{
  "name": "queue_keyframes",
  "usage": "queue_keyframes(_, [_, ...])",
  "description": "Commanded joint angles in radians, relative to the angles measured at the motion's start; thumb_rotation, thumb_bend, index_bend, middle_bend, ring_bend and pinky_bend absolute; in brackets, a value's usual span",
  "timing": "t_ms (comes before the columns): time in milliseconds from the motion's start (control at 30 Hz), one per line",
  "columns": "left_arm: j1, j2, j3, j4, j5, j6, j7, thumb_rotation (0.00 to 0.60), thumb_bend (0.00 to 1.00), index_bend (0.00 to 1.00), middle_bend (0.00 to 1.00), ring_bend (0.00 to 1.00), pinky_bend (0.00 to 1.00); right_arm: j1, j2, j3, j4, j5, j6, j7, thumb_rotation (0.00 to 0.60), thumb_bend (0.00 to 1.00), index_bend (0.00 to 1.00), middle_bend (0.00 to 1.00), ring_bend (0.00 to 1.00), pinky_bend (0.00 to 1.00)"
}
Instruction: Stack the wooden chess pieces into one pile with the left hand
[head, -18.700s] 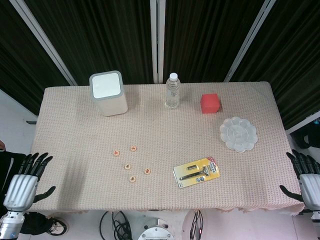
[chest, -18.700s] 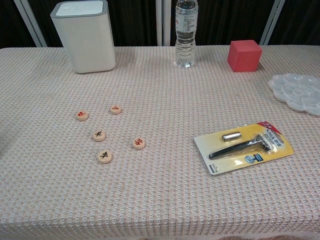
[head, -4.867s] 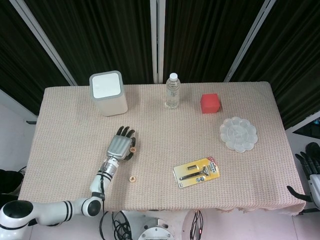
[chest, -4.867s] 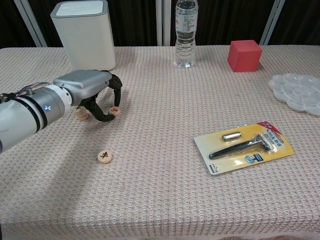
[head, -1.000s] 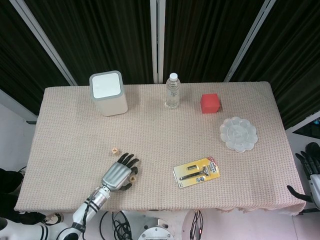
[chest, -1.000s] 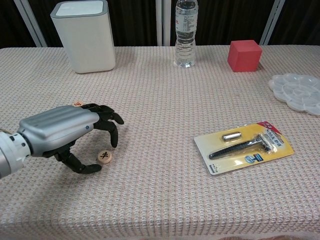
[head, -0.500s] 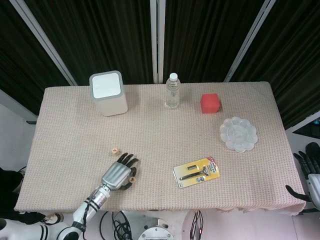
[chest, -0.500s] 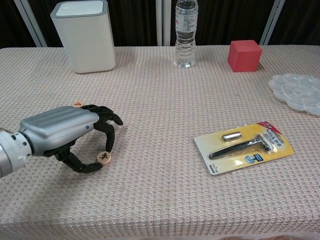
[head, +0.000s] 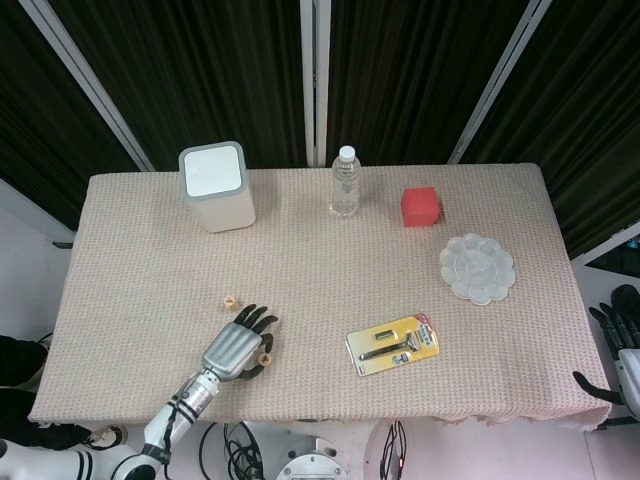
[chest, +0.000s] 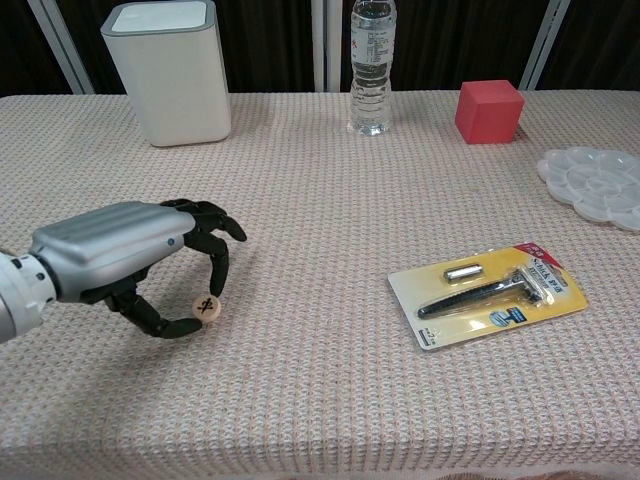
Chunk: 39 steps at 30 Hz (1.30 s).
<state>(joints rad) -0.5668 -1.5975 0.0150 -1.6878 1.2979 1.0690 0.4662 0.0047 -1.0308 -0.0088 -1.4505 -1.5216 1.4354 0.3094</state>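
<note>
From the head view, the left hand (head: 237, 346) sits near the front edge of the bench (head: 150, 260), thumb and a finger pinching a chess piece (head: 265, 351) that shows plainly at the fingertips. A moment ago that disc already lay between the fingertips; now it is still there. The pile (head: 229, 299) stands apart, up and to the left of the hand, so the carry is not yet begun. The right hand (head: 625, 350) hangs off the bench's near right corner, fingers spread, holding nothing.

From the chest view the change is plainer. Half a second back the chess piece lay flat on the cloth with the fingers closing around it; now the left hand (chest: 120, 255) pinches the chess piece (chest: 207, 307) between thumb and a fingertip, the disc tipped up with its black mark facing out and apparently lifted off the weave. I'd judge the grasp made, and this looks like the last loose piece to go. The pile is hidden behind the hand here.
</note>
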Motion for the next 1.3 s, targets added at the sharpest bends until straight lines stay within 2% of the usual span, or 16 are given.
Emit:
queue_keyframes(33, [0.001, 0.042, -0.023, -0.054, 0.004, 0.023, 0.006, 0.600, 0.27, 0.50, 0.13, 0.00, 0.00, 0.000, 0.002, 0.001, -0.001, -0.001, 0.002, 0.002, 0.600, 0.16, 0.00, 0.00, 0.00, 0.00])
queue_keyframes(300, [0.006, 0.137, -0.087, -0.114, -0.070, 0.048, 0.000, 0.600, 0.27, 0.51, 0.13, 0.00, 0.00, -0.003, 0.012, -0.001, -0.013, -0.016, 0.019, 0.000, 0.600, 0.16, 0.00, 0.00, 0.00, 0.00])
queue_keyframes(500, [-0.016, 0.156, -0.122, -0.075, -0.134, 0.007, -0.025, 0.600, 0.27, 0.50, 0.13, 0.00, 0.00, -0.006, 0.019, -0.007, -0.030, -0.030, 0.030, -0.015, 0.600, 0.16, 0.00, 0.00, 0.00, 0.00])
queue_keyframes(733, [-0.046, 0.140, -0.171, 0.002, -0.211, -0.043, -0.090, 0.600, 0.27, 0.50, 0.13, 0.00, 0.00, -0.008, 0.022, -0.009, -0.036, -0.029, 0.030, -0.027, 0.600, 0.16, 0.00, 0.00, 0.00, 0.00])
queue_keyframes(1033, [-0.090, 0.131, -0.196, 0.064, -0.282, -0.111, -0.123, 0.600, 0.28, 0.51, 0.14, 0.00, 0.00, 0.002, 0.023, -0.010, -0.042, -0.032, 0.015, -0.046, 0.600, 0.16, 0.00, 0.00, 0.00, 0.00])
queue_keyframes(1300, [-0.113, 0.122, -0.195, 0.086, -0.319, -0.129, -0.117, 0.600, 0.28, 0.51, 0.14, 0.00, 0.00, 0.001, 0.021, -0.010, -0.034, -0.026, 0.012, -0.037, 0.600, 0.16, 0.00, 0.00, 0.00, 0.00])
